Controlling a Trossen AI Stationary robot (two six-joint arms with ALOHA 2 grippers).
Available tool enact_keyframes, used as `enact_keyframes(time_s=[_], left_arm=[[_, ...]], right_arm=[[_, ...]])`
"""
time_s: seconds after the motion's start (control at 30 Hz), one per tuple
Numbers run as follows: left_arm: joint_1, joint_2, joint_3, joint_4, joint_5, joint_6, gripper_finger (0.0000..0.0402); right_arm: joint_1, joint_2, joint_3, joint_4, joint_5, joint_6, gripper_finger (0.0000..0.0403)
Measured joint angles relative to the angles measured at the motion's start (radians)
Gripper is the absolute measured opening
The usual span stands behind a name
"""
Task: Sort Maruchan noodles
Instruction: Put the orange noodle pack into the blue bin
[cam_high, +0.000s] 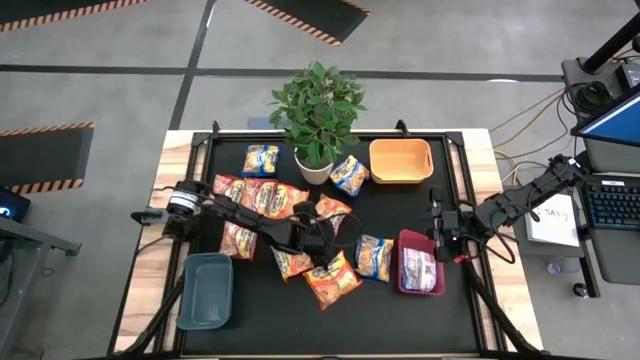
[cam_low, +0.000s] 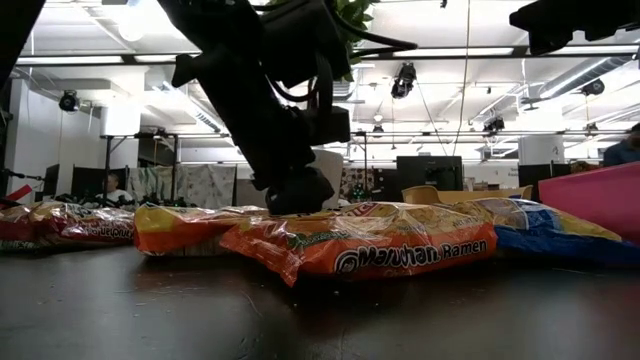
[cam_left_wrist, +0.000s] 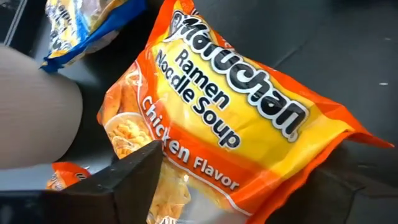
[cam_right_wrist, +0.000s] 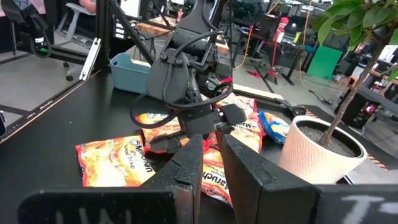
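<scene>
A black mat covers the wooden worktop (cam_high: 150, 255), which stands on a grey floor marked with striped hazard tape; the low view looks across to an open workshop with ceiling lights, screens and a seated person far off. A leafy green plant in a white ribbed pot (cam_high: 314, 168) stands at the back edge, an empty orange plastic bin (cam_high: 401, 161) beside it, a grey-blue plastic bin (cam_high: 206, 290) at the front left and a red plastic bin (cam_high: 420, 263) at the right, holding a packet. The flat plastic Maruchan noodle packets (cam_high: 275, 198), orange, red-pink and blue-and-yellow, lie scattered across the middle of the mat, some overlapping. The left gripper (cam_high: 322, 250) hangs low over an orange chicken-flavour packet (cam_left_wrist: 249, 124) near the front, jaws spread wide with nothing between them. The right gripper (cam_high: 437, 232) waits above the red bin's back edge, jaws nearly shut and empty.
</scene>
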Motion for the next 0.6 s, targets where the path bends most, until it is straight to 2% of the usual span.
enact_keyframes(time_s=[0.17, 0.47, 0.6], left_arm=[[0.0, 0.0, 0.0, 0.003, -0.003, -0.004, 0.0212], [-0.001, -0.002, 0.005, 0.004, 0.009, -0.017, 0.0058], [0.0, -0.002, 0.021, -0.002, 0.008, -0.008, 0.0017]], right_arm=[[0.0, 0.0, 0.0, 0.0, 0.0, 0.0, 0.0052], [0.0, 0.0, 0.0, 0.0, 0.0, 0.0, 0.0052], [0.0, 0.0, 0.0, 0.0, -0.001, -0.001, 0.0052]])
